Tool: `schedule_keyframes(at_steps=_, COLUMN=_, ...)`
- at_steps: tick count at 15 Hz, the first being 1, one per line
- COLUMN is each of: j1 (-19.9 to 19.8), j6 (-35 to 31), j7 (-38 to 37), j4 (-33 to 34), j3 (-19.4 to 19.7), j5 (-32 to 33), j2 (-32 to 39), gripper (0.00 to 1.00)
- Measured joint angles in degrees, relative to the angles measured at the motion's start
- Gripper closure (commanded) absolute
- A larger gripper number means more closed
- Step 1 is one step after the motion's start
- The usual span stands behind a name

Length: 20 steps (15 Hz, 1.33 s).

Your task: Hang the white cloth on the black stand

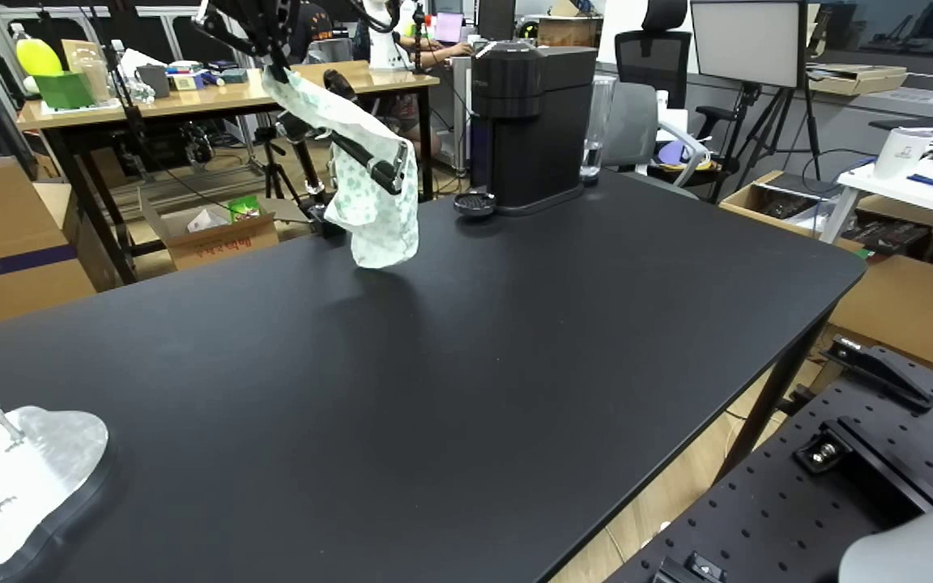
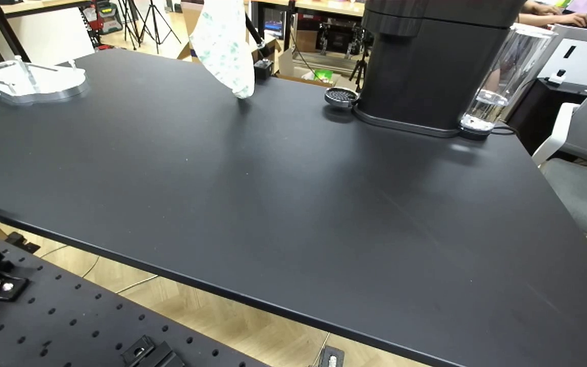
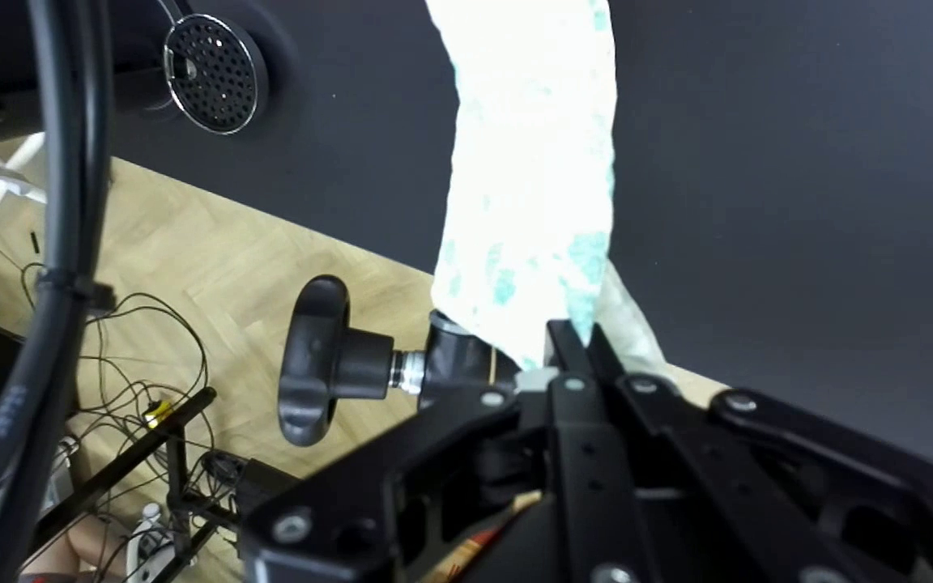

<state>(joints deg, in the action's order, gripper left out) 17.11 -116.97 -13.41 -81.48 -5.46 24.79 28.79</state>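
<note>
1. Near the black stand, the gripper has its fingers close together, pinching one end of the white cloth.
2. From there we follow the cloth across the stand's bar; part hangs below it, ending just above the table. We cannot tell whether it wraps the bar fully; in an exterior view, the top edge cuts off its upper part.
3. Left of the stand in the wrist view, a cable bears pale print too small for us to read.
4. Right of the stand in both exterior views is a coffee machine, its top cropped in an exterior view.
5. Left of the stand in an exterior view, an open carton shows orange lettering, too blurred to read; farther left, a box bears a red mark and a blue band.
6. Well apart from the stand, a plate with bolts is cut off by the left edge.
</note>
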Motion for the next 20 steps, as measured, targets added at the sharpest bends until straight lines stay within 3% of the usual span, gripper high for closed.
schedule_keyframes(at_steps=14, j1=6.7, j6=3.7, j7=0.9, j4=0.7, j3=0.3, j5=0.0, j2=6.8, gripper=1.00)
schedule_keyframes(at_steps=15, j1=6.7, j6=3.7, j7=1.0, j4=0.7, j3=0.3, j5=0.0, j2=7.3, gripper=0.74)
schedule_keyframes(at_steps=17, j1=6.6, j6=3.9, j7=1.2, j4=0.7, j3=0.4, j5=-0.1, j2=8.0, gripper=0.67)
schedule_keyframes(at_steps=20, j1=6.7, j6=5.0, j7=1.7, j4=0.7, j3=0.4, j5=-0.2, j2=8.2, gripper=0.46)
